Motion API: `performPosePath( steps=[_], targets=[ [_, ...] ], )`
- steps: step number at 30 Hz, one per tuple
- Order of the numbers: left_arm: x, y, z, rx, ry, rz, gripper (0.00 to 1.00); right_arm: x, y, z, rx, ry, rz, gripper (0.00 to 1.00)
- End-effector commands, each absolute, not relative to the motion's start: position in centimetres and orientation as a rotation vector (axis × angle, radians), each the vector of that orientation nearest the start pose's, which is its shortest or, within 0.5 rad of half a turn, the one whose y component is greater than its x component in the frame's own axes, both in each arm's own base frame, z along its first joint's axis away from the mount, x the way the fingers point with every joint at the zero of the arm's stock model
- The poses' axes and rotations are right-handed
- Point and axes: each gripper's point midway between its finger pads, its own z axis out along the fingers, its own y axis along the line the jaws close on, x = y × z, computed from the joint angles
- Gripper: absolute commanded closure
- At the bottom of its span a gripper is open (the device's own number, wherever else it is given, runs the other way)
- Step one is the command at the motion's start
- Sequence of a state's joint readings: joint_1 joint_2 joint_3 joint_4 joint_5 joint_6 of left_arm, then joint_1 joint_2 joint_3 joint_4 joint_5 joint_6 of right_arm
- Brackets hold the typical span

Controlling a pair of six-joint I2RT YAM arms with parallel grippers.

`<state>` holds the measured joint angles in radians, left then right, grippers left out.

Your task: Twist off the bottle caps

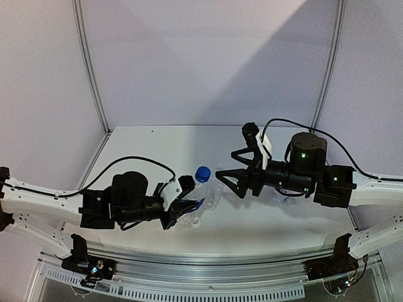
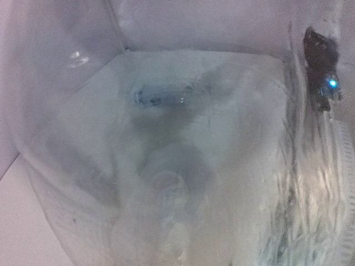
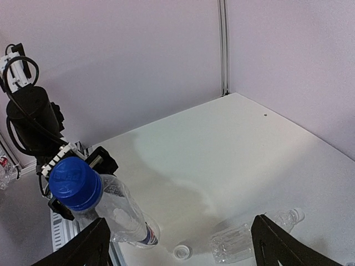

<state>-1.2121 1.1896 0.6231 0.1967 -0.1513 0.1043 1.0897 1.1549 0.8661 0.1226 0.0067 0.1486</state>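
Note:
My left gripper (image 1: 184, 202) is shut on the body of a clear bottle with a blue label (image 1: 200, 196), which it holds tilted. The blue cap (image 1: 203, 173) sits on the bottle's neck and points toward the right arm. My right gripper (image 1: 228, 168) is open just to the right of that cap, not touching it. In the right wrist view the blue cap (image 3: 75, 183) is close at the left, beside the left finger (image 3: 89, 246). The left wrist view looks through the bottle's clear plastic (image 2: 166, 183), and no fingers show there.
A loose white cap (image 3: 181, 251) lies on the white table (image 3: 222, 149). Beside it lies a plain clear bottle (image 3: 244, 243) with no cap (image 3: 298, 214). Part of a clear bottle (image 1: 288, 196) shows under the right arm. Walls close the back and both sides.

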Motion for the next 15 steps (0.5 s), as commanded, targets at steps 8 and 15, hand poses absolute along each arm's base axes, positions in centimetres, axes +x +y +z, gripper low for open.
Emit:
performPosePath(
  steps=[8,15],
  targets=[
    [18.4,-35.3,15.8,1.133,1.738,-0.402,1.0,16.3,36.6,31.4,-0.968,1.671,1.003,0.16],
    [18.3,-35.5,15.5,1.148,1.748,-0.4,1.0,17.1,38.8,30.4,-0.958,1.746,1.039,0.19]
  ],
)
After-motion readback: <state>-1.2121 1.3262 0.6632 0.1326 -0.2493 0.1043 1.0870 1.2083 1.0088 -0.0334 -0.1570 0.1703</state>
